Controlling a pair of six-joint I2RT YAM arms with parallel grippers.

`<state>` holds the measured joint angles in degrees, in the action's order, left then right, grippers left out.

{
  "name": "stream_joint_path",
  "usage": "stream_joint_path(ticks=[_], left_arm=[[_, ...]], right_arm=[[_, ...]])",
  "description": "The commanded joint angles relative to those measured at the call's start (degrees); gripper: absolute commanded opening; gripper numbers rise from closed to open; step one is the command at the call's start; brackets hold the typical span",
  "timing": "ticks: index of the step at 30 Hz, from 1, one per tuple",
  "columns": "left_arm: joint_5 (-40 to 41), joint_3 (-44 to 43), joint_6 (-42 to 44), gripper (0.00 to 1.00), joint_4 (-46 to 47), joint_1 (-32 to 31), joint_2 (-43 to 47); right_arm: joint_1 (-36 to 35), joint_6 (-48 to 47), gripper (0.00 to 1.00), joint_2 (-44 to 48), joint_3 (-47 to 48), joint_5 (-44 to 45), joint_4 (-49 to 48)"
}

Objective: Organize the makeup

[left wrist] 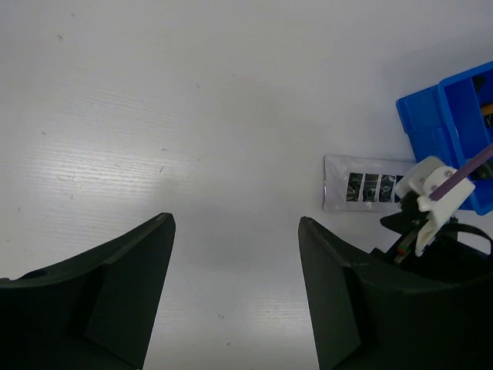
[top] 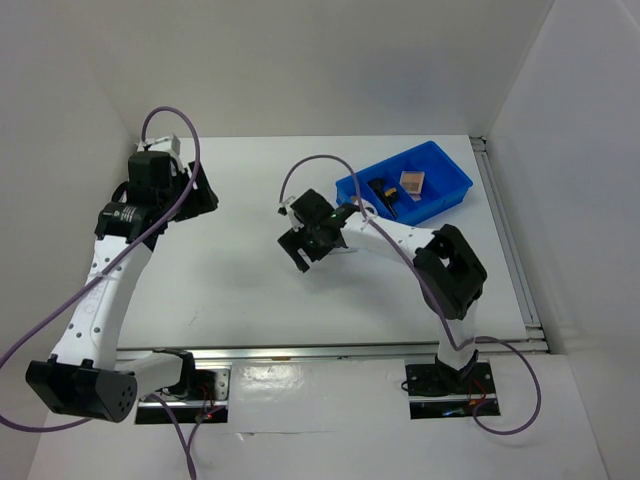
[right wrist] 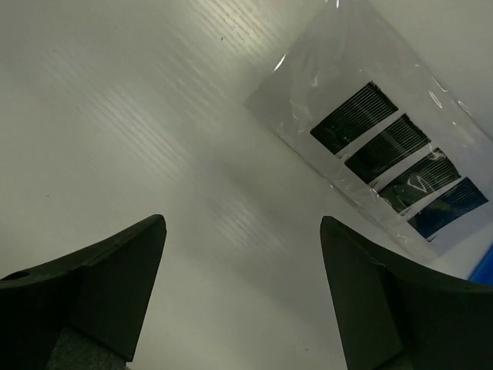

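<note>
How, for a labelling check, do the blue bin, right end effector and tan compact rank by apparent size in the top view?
1. blue bin
2. right end effector (nearer the camera, so it looks bigger than it is)
3. tan compact

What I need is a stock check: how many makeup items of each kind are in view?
Grey palette: 1, on the table
Tan compact: 1, in the blue bin
Black brush: 1 that I can make out, in the bin
Total: 3
</note>
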<state>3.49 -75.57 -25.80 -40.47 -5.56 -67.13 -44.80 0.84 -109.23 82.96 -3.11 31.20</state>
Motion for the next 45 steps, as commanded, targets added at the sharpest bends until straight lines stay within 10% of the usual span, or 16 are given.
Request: stream_joint_path(ticks=[1, 13, 23, 36, 45], left_arm=[[1.0, -0.2, 0.1, 0.79, 0.7, -0.2, 1.7], [1.0, 1.0, 0.6, 0.79, 0.7, -0.2, 2.3], [1.5, 0.4, 0.6, 0.79, 0.2, -0.2, 2.3], [1.5, 0.9, 0.6, 0.79, 0.2, -0.2, 2.3], [1.5, 0.4, 0.6, 0.79, 0.2, -0.2, 2.8]], right_arm=[[-2.9, -4.3, 0.89, 1.6, -2.3, 7.6, -1.4], [-9.3, -3.7, 0.76, -5.5, -9.0, 29.3, -25.0], [-7.0, 0.5, 0.68, -12.4, -6.5, 32.8, -25.9], [-7.6, 1.5, 0.0, -6.0, -5.9, 30.3, -24.7], [-8.1, 3.3, 0.0, 3.2, -2.0, 25.4, -20.2]])
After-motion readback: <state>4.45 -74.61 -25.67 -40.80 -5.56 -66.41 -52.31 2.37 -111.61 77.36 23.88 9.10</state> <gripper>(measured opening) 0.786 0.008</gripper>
